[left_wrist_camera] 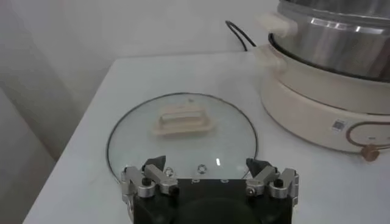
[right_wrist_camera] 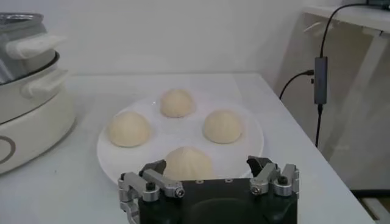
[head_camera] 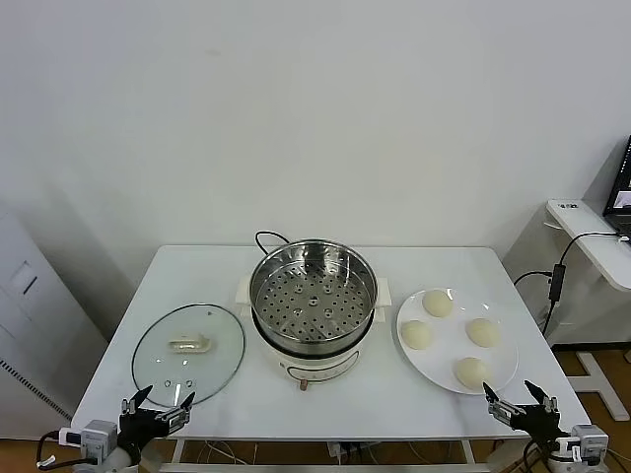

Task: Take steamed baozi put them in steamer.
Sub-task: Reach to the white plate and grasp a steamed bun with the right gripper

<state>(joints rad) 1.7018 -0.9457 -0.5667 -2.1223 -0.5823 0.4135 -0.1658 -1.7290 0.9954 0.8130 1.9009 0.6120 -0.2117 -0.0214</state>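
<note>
Several cream-white baozi lie on a flat white plate (head_camera: 501, 376) at the table's right: one at the back (head_camera: 437, 303), one at the left (head_camera: 417, 334), one at the right (head_camera: 481, 332), one at the front (head_camera: 471, 371). The shiny steel steamer (head_camera: 313, 297) stands empty on its white pot base at the table's middle. My right gripper (head_camera: 521, 403) is open and empty, low at the front edge just before the plate; in the right wrist view the front baozi (right_wrist_camera: 187, 164) lies just beyond it (right_wrist_camera: 206, 168). My left gripper (head_camera: 158, 406) is open and empty at the front left edge.
A round glass lid (head_camera: 188, 348) with a cream handle lies flat left of the steamer, just beyond my left gripper (left_wrist_camera: 206, 165). A black cord runs behind the pot. A white side table with cables stands right of the table.
</note>
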